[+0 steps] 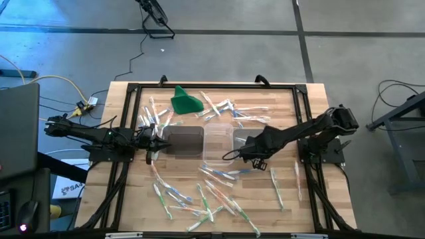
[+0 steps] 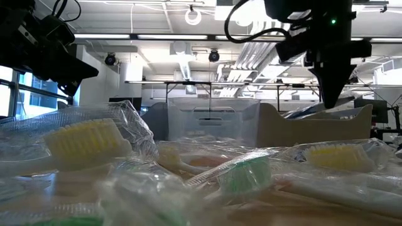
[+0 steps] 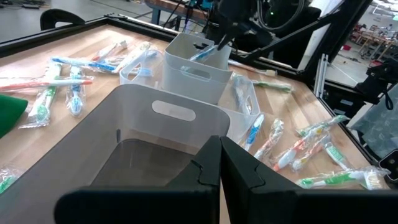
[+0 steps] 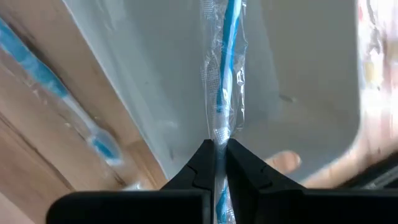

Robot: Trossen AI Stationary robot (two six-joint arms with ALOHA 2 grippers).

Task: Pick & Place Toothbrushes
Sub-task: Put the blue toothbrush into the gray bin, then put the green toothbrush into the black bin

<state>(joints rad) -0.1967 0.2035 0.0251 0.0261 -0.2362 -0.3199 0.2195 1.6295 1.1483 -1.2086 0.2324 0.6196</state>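
High view: the right gripper holds a blue wrapped toothbrush over the right-hand clear tub.

On the near part of the wooden table many wrapped toothbrushes lie scattered, with a few more at the near right. In the middle three tubs stand in a row: a dark one on the left, a clear one in the centre, then the right one. The left gripper, jaws closed on nothing, hovers at the left edge of the dark tub. Farther away lie more toothbrushes and a green cloth.
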